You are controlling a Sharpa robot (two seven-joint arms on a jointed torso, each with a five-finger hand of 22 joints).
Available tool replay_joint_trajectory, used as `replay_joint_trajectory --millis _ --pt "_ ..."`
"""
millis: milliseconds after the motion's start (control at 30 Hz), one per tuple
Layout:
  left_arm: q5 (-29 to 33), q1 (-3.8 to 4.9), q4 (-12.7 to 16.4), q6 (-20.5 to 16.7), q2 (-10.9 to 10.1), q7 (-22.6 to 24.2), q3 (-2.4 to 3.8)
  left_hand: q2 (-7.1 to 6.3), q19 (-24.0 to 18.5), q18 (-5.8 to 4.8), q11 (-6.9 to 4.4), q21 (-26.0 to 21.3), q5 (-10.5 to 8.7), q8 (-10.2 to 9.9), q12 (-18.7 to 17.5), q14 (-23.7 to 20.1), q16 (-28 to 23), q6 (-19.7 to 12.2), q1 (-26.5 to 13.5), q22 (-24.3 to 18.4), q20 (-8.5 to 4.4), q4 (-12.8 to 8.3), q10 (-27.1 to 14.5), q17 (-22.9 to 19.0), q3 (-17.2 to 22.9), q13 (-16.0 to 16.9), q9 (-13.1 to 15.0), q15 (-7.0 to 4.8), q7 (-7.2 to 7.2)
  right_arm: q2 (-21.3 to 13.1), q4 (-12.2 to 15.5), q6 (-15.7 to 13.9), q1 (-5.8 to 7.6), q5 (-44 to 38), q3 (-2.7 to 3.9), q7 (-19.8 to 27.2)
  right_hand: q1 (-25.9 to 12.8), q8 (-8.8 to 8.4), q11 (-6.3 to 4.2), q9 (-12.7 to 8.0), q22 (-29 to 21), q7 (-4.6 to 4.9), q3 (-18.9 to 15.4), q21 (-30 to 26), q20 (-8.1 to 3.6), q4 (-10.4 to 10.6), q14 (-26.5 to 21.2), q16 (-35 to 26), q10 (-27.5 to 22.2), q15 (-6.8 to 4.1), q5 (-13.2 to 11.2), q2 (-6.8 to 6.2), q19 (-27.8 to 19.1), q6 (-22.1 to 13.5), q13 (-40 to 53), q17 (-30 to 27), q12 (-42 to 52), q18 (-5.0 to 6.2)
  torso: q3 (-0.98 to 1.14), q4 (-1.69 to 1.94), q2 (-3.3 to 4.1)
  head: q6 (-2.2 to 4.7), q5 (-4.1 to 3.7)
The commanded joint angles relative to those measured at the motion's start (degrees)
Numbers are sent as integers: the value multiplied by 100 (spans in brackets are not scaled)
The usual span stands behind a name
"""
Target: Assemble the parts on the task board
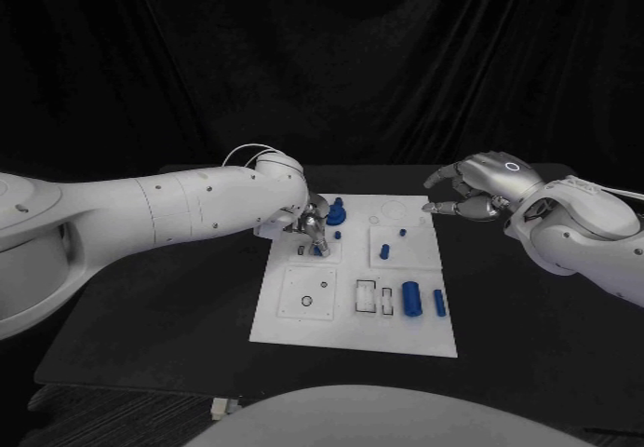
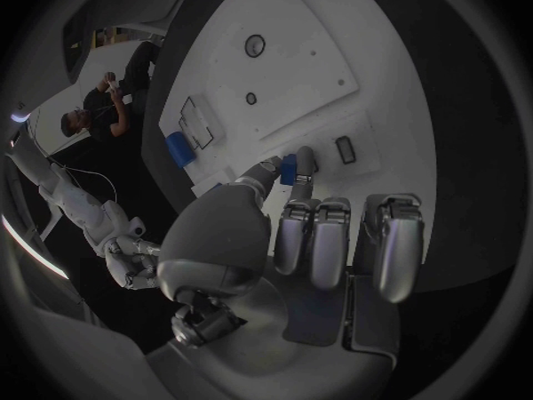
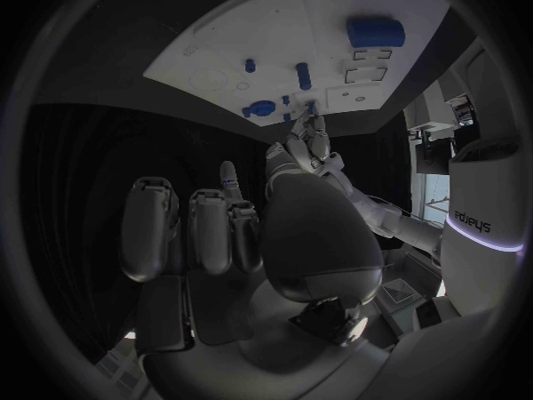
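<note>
The white task board (image 1: 298, 326) lies mid-table. My left hand (image 1: 307, 226) hangs over its far left part and pinches a small blue part (image 2: 289, 169) between thumb and finger, just above the board (image 2: 300, 44). My right hand (image 1: 473, 191) hovers off the board's far right corner, fingers loosely bent, holding nothing. On the board are a round blue part (image 1: 336, 213), a short blue peg (image 1: 385, 250), a thick blue cylinder (image 1: 410, 296) and a thinner one (image 1: 439, 302). The right wrist view shows the board (image 3: 211, 49), the thick cylinder (image 3: 376, 32) and my left hand (image 3: 306, 133).
Two rectangular slots (image 1: 374, 296) sit beside the thick cylinder, and a square plate with small holes (image 1: 310, 292) takes the board's near left. The black table (image 1: 148, 317) spreads round the board, with a dark curtain behind.
</note>
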Motion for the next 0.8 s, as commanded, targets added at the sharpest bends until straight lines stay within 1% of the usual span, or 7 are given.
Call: replay_joint_trajectory --millis 33,100,200,267,367,733,800 --pt "4 34 106 -114 -75 -123 6 -19 110 -19 -45 -34 13 -37 20 592 -24 117 -117 1062 -52 -82 607 1505 206 1509 31 -41 -90 -6 -7 81 -20 -12 5 -143 17 16 47 -12 1074 38 -6 -24 30 -44 314 1 590 51 86 58 154 22 1509 -8 20 -34 -1 4 -9 1 12" --pt "102 45 176 -183 -144 -229 6 -41 116 -20 -49 -34 23 -42 20 592 -24 132 -201 1067 -54 -64 607 1505 278 1509 60 -45 -94 -5 -11 101 -29 -12 5 -147 33 15 48 -21 1075 40 -12 -25 32 -57 314 1 590 52 152 73 154 25 1509 -10 20 -34 1 5 -13 1 20" --pt "567 54 218 -222 -212 -434 6 -55 115 -19 -50 -40 26 -58 20 592 -24 141 -327 1065 -57 -11 607 1505 368 1509 95 -47 -92 -4 -18 121 -44 -12 5 -151 48 15 50 -30 1073 41 -20 -33 34 -70 312 -2 590 54 217 87 153 28 1509 -19 20 -33 10 6 -29 1 29" --pt "909 58 238 -233 -251 -593 6 -61 123 -20 -47 -37 26 -77 20 592 -24 131 -402 1072 -59 28 607 1505 412 1509 110 -46 -88 -4 -20 139 -54 -12 5 -153 56 16 50 -34 1072 41 -22 -37 35 -77 311 -5 590 54 245 94 152 31 1509 -24 20 -32 15 8 -34 1 18" --pt "1170 61 252 -256 -281 -737 6 -88 95 -11 -42 -61 -24 -108 20 592 -24 113 -498 1047 -57 70 607 1505 453 1509 130 -45 -78 -6 -22 163 -65 -12 5 -156 61 16 51 -37 1072 41 -24 -39 35 -82 311 -5 590 54 261 97 151 32 1509 -26 20 -31 10 10 -25 1 26" --pt "1394 62 251 -467 -292 -854 6 -69 100 -11 -31 -66 -89 -156 20 592 -24 103 -659 1051 -53 187 607 1505 514 1509 159 -38 -64 9 -30 224 -76 -12 5 -168 73 16 51 -42 1069 41 -25 -50 36 -90 309 -9 590 54 300 110 149 36 1509 -34 20 -29 1 7 -10 1 84" --pt "1403 62 240 -491 -279 -850 5 -60 91 -8 -26 -77 -182 -185 20 592 -24 87 -708 1042 -49 224 607 1505 543 1509 174 -34 -55 13 -32 232 -77 -12 5 -171 74 16 51 -43 1069 41 -25 -50 36 -92 309 -10 590 54 304 112 149 36 1509 -35 20 -29 -1 7 -11 1 103"
